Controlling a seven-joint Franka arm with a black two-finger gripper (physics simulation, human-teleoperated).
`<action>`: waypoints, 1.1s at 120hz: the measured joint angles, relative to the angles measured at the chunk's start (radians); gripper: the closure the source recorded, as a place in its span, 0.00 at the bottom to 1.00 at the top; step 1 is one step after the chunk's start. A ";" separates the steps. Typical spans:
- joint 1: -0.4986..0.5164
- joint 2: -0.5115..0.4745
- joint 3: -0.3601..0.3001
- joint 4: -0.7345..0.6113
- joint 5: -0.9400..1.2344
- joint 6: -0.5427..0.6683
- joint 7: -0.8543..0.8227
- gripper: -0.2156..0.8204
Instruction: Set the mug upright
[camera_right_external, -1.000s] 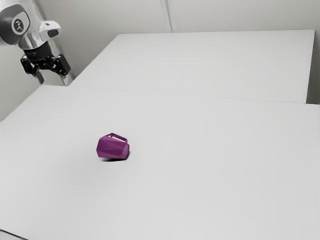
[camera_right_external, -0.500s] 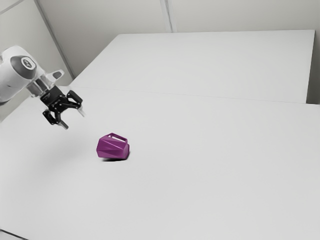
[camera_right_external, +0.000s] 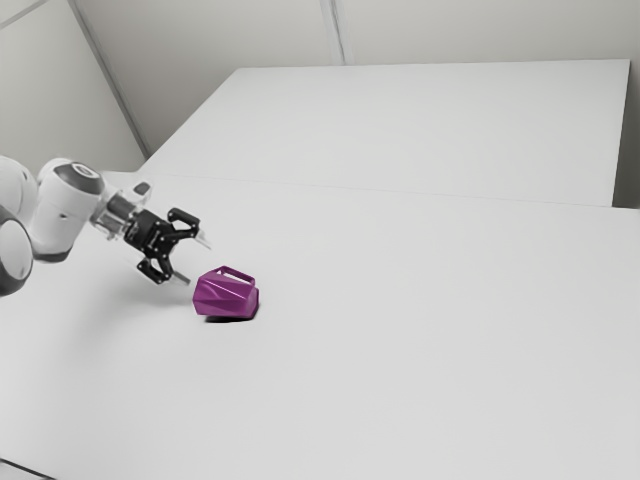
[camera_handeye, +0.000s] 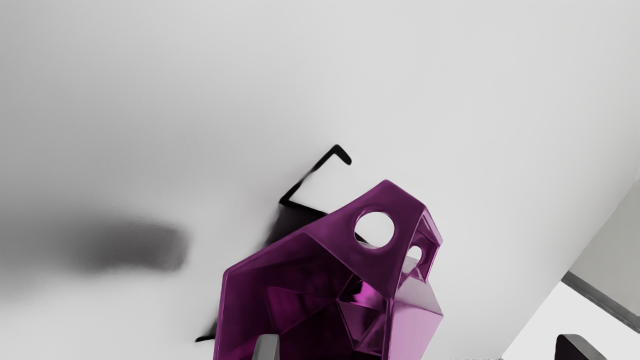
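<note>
Well, the purple faceted mug (camera_right_external: 226, 298) lies on its side on the white tabletop (camera_right_external: 420, 360), its angular handle (camera_handeye: 400, 200) uppermost and its open mouth turned toward the black two-finger gripper (camera_right_external: 196, 262). The claw is released, its two fingers (camera_handeye: 266, 350) spread wide with nothing grasped between them. In the exterior view it is just beside the mug, on the side toward the exterior view's left, tilted down toward the tabletop, with the white arm (camera_right_external: 66, 210) behind it.

In the wrist view, one finger overlaps the mug's mouth, while the other stands apart from the mug, beyond its paler outer wall. Whether the nearer fingertip touches the rim is hard to tell from this angle, though the exterior view seems to show a small gap. The handle has a round hole through it (a rather neat one), and the tabletop shows through. A dark shadow (camera_handeye: 305, 220) lies on the tabletop by the mug, and a blurrier one (camera_handeye: 145, 245) lies farther off.
</note>
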 joint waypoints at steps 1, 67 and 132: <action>0.000 0.000 0.000 -0.002 -0.004 0.000 0.000 0.21; -0.015 0.004 -0.030 -0.069 -0.149 -0.003 -0.026 0.69; -0.029 -0.012 -0.036 -0.069 -0.080 0.004 -0.077 0.95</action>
